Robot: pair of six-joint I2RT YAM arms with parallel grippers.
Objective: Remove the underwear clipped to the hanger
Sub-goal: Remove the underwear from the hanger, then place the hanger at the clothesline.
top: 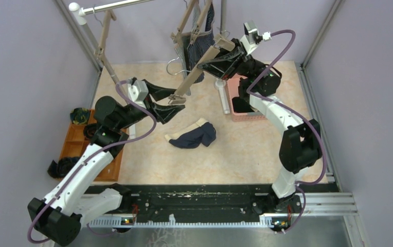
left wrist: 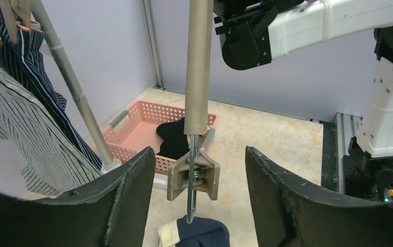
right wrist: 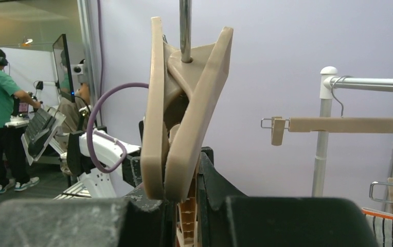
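Left gripper (top: 178,101) was open. Its fingers (left wrist: 127,206) sat either side of the lower clip (left wrist: 193,175) of a tilted hanger (top: 199,71), with gaps on both sides and no contact. Right gripper (right wrist: 176,188) was clamped tight on the bar of the same hanger, at 1 o'clock from the left gripper in the top view.

Dark underwear with beige waistband (top: 194,135) lay crumpled near the middle of the table (top: 246,154), at 5 o'clock from the left gripper and free of any clip. Grey-white striped underwear (left wrist: 24,139) and dark-blue pinstriped underwear (left wrist: 30,62) hung at 9 to 10 o'clock in the left wrist view. Their clips were mostly out of frame.

Pink basket (top: 248,117) stood at 2 o'clock from the dropped pair, with a dark garment (left wrist: 176,139) inside. Orange tray (top: 73,144) sat at the table's 9 o'clock edge, with dark bundles (top: 60,167) on and beside it. Another hanger (right wrist: 338,124) hung on the rail (right wrist: 374,83) at 3 o'clock in the right wrist view.
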